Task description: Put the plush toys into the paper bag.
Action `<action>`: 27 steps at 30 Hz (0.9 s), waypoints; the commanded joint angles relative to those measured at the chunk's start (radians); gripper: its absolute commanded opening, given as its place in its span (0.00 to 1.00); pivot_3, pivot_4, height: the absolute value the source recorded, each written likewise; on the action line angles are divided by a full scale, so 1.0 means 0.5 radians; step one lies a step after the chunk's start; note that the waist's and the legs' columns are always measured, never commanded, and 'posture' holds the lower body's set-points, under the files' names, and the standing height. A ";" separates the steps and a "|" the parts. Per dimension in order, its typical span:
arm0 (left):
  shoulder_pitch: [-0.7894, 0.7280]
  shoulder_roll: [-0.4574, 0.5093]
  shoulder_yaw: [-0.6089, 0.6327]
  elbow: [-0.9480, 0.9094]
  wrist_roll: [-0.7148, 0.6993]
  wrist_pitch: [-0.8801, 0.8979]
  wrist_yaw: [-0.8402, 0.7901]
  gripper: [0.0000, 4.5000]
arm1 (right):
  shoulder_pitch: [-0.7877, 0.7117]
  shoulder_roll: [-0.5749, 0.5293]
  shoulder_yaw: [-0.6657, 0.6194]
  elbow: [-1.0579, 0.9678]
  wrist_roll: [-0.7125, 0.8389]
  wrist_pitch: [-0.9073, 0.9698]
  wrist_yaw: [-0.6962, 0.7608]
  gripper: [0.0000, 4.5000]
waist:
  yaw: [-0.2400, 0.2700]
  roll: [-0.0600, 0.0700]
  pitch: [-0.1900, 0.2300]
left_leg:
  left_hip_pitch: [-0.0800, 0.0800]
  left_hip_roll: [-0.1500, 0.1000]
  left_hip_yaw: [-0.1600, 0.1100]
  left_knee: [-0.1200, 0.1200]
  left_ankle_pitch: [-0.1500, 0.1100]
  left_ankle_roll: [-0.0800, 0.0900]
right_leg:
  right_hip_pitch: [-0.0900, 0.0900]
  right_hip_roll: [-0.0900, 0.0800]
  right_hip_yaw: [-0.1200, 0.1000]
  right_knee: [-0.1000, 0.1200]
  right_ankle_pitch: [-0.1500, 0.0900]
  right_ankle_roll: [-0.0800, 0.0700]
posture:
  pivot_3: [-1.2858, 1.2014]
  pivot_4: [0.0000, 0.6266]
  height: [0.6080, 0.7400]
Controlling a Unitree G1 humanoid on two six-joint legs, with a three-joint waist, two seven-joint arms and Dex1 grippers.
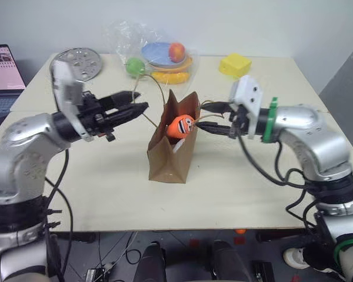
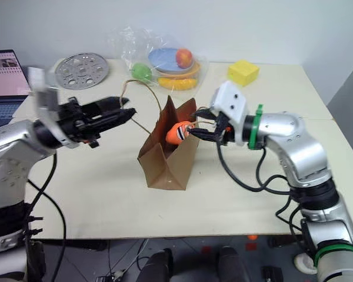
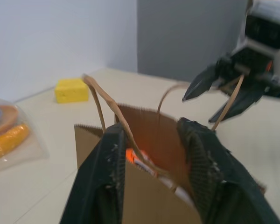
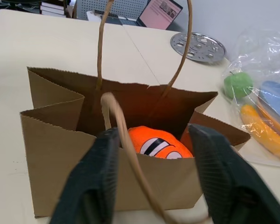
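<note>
The brown paper bag [image 1: 167, 161] stands upright and open in the middle of the table. An orange carrot plush toy [image 1: 180, 125] with a grinning face sits in its mouth, also seen as the carrot [image 4: 158, 144] in the right wrist view. A white patch lies below it inside the bag; I cannot tell what it is. My left gripper [image 1: 140, 101] is open just left of the bag's top, with a handle loop [image 3: 107, 105] running loose between its fingers. My right gripper [image 1: 202, 115] is open at the bag's right rim, the other handle [image 4: 130, 158] lying loose between its fingers.
At the back of the table lie a clear plastic bag [image 1: 159, 56] with plastic fruit and a blue plate, a yellow sponge block [image 1: 235, 64] and a perforated metal disc [image 1: 79, 63]. A laptop [image 1: 0, 76] sits at the far left. Bare tabletop [image 1: 106, 188] surrounds the bag.
</note>
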 commanded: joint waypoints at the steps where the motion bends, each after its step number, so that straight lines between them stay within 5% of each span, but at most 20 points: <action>1: 0.226 0.104 0.170 -0.295 -0.165 0.119 0.069 0.74 | -0.057 -0.064 -0.111 -0.111 0.133 0.053 0.088 0.84 | 0.000 0.000 0.000 | 0.000 0.000 0.000 0.000 0.000 0.000 | 0.000 0.000 0.000 0.000 0.000 0.000 | 0.52 0.24 1.00; 3: 0.395 0.103 0.249 -0.390 -0.199 0.116 0.116 0.88 | -0.062 -0.101 -0.143 -0.143 0.180 0.083 0.113 1.00 | 0.004 0.000 0.000 | 0.002 0.000 0.000 0.000 0.000 0.000 | 0.001 0.000 0.000 0.001 0.000 -0.001 | 0.52 0.24 1.00; 5: 0.579 0.109 0.262 -0.509 -0.147 0.056 0.106 1.00 | -0.072 -0.131 -0.182 -0.179 0.260 0.158 0.122 1.00 | 0.011 0.000 0.000 | 0.002 0.000 0.001 0.001 0.000 0.000 | 0.001 0.000 0.000 0.000 -0.001 -0.002 | 0.52 0.24 1.00; 11: 0.965 -0.313 -0.055 -0.744 0.201 -0.272 0.446 1.00 | -0.081 -0.268 -0.248 -0.311 0.412 0.346 0.134 1.00 | 0.036 -0.001 -0.001 | 0.002 0.000 0.006 0.003 0.000 0.000 | 0.002 -0.001 0.005 -0.004 -0.001 -0.004 | 0.52 0.24 1.00; 20: 0.853 -0.672 -0.768 -0.486 0.825 -0.708 0.660 1.00 | -0.107 -0.445 -0.417 -0.470 0.692 0.662 0.024 1.00 | 0.070 -0.002 -0.001 | 0.000 -0.001 0.008 0.007 0.000 0.000 | 0.003 0.000 0.007 -0.008 0.000 -0.006 | 0.52 0.24 1.00; 27: 0.706 -0.863 -0.975 -0.209 1.084 -0.920 0.759 1.00 | -0.058 -0.552 -0.484 -0.549 0.762 0.768 -0.079 1.00 | 0.069 -0.002 -0.001 | -0.001 -0.001 0.008 0.006 0.000 0.000 | 0.002 0.000 0.006 -0.009 0.000 -0.005 | 0.52 0.24 1.00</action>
